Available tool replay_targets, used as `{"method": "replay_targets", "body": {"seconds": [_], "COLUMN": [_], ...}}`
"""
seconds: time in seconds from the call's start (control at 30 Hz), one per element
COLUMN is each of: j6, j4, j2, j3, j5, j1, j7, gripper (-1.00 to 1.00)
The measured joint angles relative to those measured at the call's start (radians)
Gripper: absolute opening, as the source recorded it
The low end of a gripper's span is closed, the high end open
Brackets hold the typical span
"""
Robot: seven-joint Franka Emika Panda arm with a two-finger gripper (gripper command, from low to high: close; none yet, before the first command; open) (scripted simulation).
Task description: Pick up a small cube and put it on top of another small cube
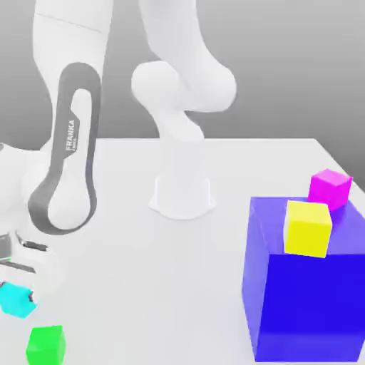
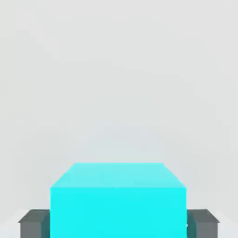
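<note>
While I watch the hand view, I see the cyan cube (image 2: 118,200) sitting between the 2 dark fingers (image 2: 33,223), 1 on each side and each right against a cube face, so I read the gripper (image 2: 118,225) as clamped on it. Behind the cube I see pale table surface (image 2: 116,69).

From the exterior view I start nearest the camera. At that view's near left I see a green cube (image 1: 45,343) resting on the white table (image 1: 157,285). Just beyond it, close but apart, the cyan cube (image 1: 16,299) sits at the gripper (image 1: 18,285) at the far left edge of the frame; I cannot tell whether it rests on the table or hangs just above it. Above that the arm's white and grey link (image 1: 68,157) marked FRANKA rises toward the top of the frame.

At the near right I see a big blue block (image 1: 306,299), much larger than the other cubes. On its top a yellow cube (image 1: 308,228) sits near the front edge. Farther back and a little to the right, a magenta cube (image 1: 329,189) shows just behind the yellow one, near the block's far top edge; I cannot tell if the 2 touch.

Farthest back, near the table's middle, I see the robot base (image 1: 182,196).
</note>
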State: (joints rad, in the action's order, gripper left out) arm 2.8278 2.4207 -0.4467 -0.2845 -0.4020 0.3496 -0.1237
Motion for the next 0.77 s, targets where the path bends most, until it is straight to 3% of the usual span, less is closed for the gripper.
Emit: {"method": "replay_targets", "body": {"seconds": [0.1,0.27,0.5,0.63,0.67,0.77], "j6": [0.0,-0.114,-0.275,-0.199,-0.176,-0.176], "j4": [0.0,0.035,-0.098,-0.126,-0.129,-0.129], "j2": [0.0,0.155,0.194,0.085,0.058,0.058], "j3": [0.0,-0.101,-0.081,-0.033,-0.02,-0.02], "j5": [0.001,0.137,0.235,0.173,0.156,0.156], "j1": [0.001,-0.079,-0.26,-0.254,-0.245,-0.245], "j7": [-0.001,-0.109,-0.409,-0.4,-0.389,-0.389], "gripper": [-1.0,-1.0,-1.0,-1.0,1.0,1.0]}}
